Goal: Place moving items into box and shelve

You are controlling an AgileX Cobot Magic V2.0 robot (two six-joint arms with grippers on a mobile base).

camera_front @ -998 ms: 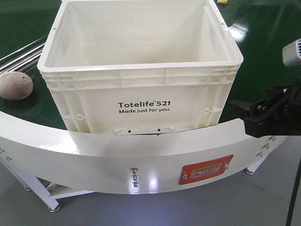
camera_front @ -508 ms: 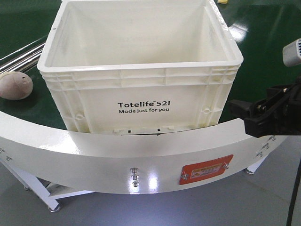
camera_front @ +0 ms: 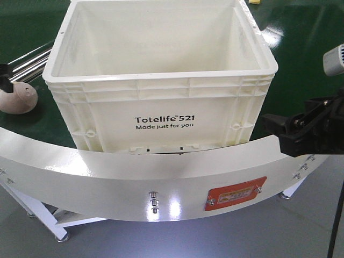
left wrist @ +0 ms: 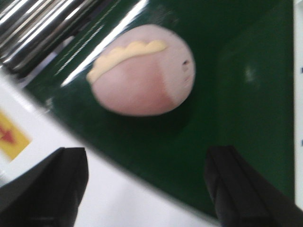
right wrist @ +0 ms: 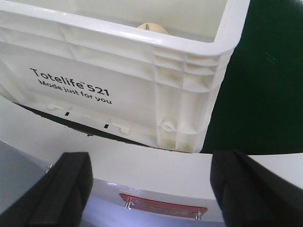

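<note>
Because the curved white guard (camera_front: 134, 177) with its red label (camera_front: 235, 194) fills the near edge, everything of the task lies just beyond it on the green tabletop (camera_front: 301, 64). At the near right, the right hand (right wrist: 151, 161) hangs over the guard by the box's near right corner, its fingers spread wide and holding nothing. The box (camera_front: 161, 121) stands upright in the middle, printed side toward the guard. In the right wrist view the top of a pale rounded piece (right wrist: 150, 27) peeps over its rim, so one item appears to be inside already.

To the left of the box, apart from its wall, the brownish-beige piece (camera_front: 17, 97) rests on the tabletop beside the shiny metal rails (camera_front: 27, 59). The left hand (left wrist: 147, 156) is over it, only a dark sliver of it showing at the left edge of the front view. Its fingers stand wide, one on each side of the view, and the piece lies ahead of them, not yet between them. That view is blurred, as the hand is moving.

The step in hand looks like the approach to the second piece. The next move would call for bringing the left hand forward and down until the fingers straddle the piece, then closing gently, since a rounded piece may roll on the tabletop. Boxing remains.
</note>
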